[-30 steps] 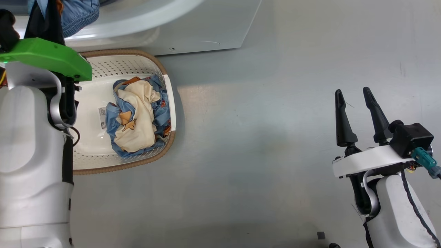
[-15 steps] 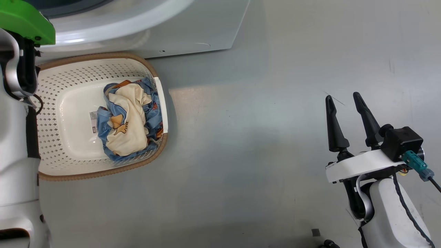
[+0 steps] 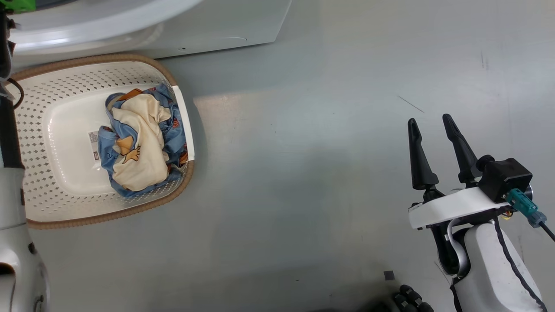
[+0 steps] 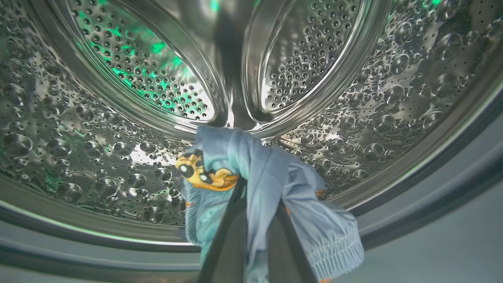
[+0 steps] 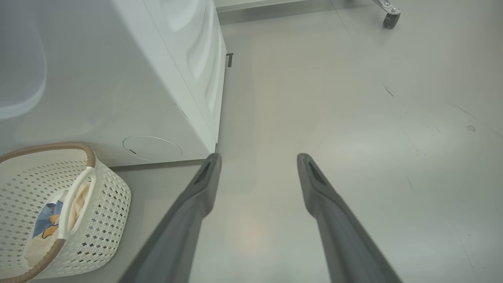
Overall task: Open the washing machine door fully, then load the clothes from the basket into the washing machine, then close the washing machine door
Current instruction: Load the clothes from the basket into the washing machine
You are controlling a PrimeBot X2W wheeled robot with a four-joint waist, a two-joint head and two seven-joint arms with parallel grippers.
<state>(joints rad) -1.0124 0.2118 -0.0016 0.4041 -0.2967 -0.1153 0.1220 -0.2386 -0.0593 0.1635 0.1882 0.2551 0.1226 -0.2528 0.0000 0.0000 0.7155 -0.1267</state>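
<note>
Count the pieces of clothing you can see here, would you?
3, as far as I can tell: a light blue garment pinched in the left gripper inside the drum, and a cream one wrapped in a blue one in the basket. That bundle may hide more.

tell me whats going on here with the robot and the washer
The robot is loading laundry. Its left hand is shut on a light blue garment, holding it inside the steel drum of the washing machine. The rest of the clothes lie bunched in the basket on the floor beside the machine. The right hand is open and empty above the floor.
</note>
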